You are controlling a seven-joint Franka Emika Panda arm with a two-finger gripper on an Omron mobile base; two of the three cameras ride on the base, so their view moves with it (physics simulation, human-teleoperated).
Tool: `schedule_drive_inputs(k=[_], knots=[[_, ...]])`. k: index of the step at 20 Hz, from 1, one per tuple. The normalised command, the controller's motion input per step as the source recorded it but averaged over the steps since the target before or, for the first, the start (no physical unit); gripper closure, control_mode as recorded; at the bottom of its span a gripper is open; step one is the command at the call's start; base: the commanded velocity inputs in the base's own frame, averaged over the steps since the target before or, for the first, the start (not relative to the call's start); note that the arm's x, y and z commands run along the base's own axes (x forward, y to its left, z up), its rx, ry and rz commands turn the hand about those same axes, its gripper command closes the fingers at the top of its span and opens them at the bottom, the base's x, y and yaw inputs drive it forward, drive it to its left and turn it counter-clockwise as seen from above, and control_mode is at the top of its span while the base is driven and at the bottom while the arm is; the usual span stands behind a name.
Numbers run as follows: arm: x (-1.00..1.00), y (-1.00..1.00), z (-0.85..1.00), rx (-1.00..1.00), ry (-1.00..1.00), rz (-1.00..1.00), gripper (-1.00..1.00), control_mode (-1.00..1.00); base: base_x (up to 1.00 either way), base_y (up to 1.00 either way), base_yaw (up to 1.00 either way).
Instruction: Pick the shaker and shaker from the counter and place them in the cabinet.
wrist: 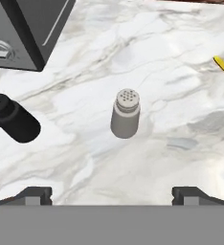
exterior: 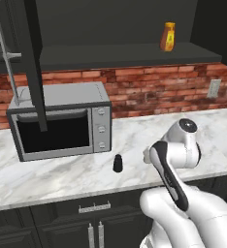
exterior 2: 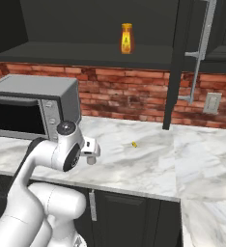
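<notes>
**Two light, slick shakers wait on the worktop**

Left in your hand view stands the black shaker [wrist: 13, 119], beside the microwave [wrist: 23, 28]; centred is the grey shaker [wrist: 125, 114], upright. Your pincer [wrist: 112, 194] hangs wide open above, empty. Take the grey one mid-body, below its cap; it probably tips easily.

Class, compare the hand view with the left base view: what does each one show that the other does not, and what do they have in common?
Hand view alone: the light grey shaker standing ahead of and below the open gripper's fingertips, and a small yellow bit on the marble. Left base view alone: the orange-yellow bottle on the cabinet shelf, the brick wall and the low cabinets. Shared: the black shaker, the microwave and the marble counter.
</notes>
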Motion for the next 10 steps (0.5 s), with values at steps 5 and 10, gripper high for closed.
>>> schedule_drive_inputs(k=[5,10], knots=[[0.48,0.0,-0.13,0.0,0.0,0.0,-1.0,-1.0,0.0,0.0,0.0],[0.38,0.0,-0.2,0.0,0.0,0.0,-1.0,-1.0,0.0,0.0,0.0]])
